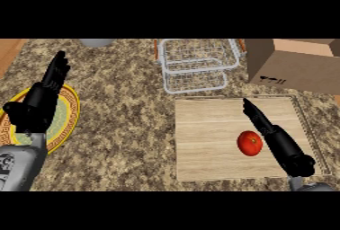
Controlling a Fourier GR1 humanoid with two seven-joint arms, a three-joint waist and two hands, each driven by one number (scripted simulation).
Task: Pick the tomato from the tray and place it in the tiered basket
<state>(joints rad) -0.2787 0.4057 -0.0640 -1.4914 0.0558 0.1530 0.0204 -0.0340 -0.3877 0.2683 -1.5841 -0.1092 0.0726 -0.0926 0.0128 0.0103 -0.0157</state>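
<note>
At the left of the speckled granite counter, the left hand rested with its black fingers straight and pointing up the view, lying over a round plate with a yellow patterned rim; it held nothing. Further right, at the back, the white wire tiered basket stood with nothing visible in it. Just in front of it lay the pale wooden tray, and on the tray's right half sat the round red tomato, not yet lifted. The right hand hung just beside the tomato on its right, fingers stretched straight and close together toward the basket, not curled round anything; whether it touched the fruit could not be told. A brown cardboard box stood at the far right. By my reading, the task had barely begun: the grasp, the carry and the placing were all left to do.
</note>
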